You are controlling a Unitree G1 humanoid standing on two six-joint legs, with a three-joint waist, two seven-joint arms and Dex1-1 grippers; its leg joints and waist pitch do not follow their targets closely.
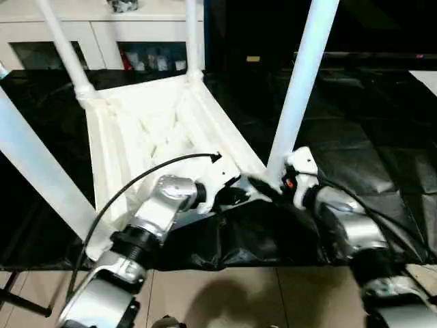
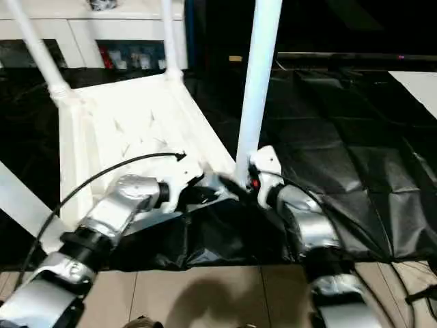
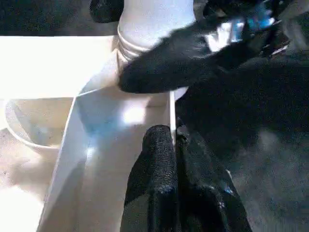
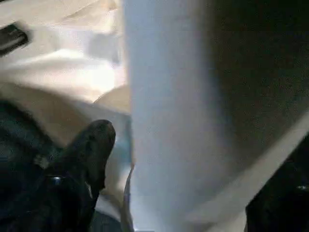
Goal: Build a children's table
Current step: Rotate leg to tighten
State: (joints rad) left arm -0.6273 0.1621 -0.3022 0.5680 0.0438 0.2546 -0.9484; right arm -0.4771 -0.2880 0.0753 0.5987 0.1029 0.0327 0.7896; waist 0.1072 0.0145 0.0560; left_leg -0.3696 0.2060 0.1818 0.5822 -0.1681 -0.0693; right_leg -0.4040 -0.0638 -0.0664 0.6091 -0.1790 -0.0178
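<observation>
Left eye view first: shows a black sheet [image 1: 382, 171] spread wide over a worktable, with pale tiled floor [image 1: 225, 294] along its near edge. Finds the children's table lying upside down on that sheet, its white table top [image 1: 143, 130] turned ribbed underside up and set at a slant to the sheet's edge. Counts four white legs rising from the corner sockets: a near right leg [image 1: 304, 75] standing tall and slightly tilted, a near left leg [image 1: 27, 164] leaning out toward the picture's left edge, and two far legs [image 1: 65, 48] [image 1: 193, 34] in front of a white cabinet [image 1: 102, 34] with glass doors.

Follows two silver forearms in from the near side to the table's near right corner. Traces a black cable [image 1: 136, 181] arching over the left forearm to its wrist.

Puts the left claw [image 3: 173, 140] on the raised rim just beside the near right socket, fingers pressed together with the thin rim wall pinched between them, one finger [image 3: 157, 159] inside the rim and one outside.

Puts the right claw [image 1: 268, 188] at the foot of the near right leg, spread wide, one finger [image 4: 91, 145] on one side of the leg and the other on the opposite side. Cannot tell whether either finger actually touches the leg.
</observation>
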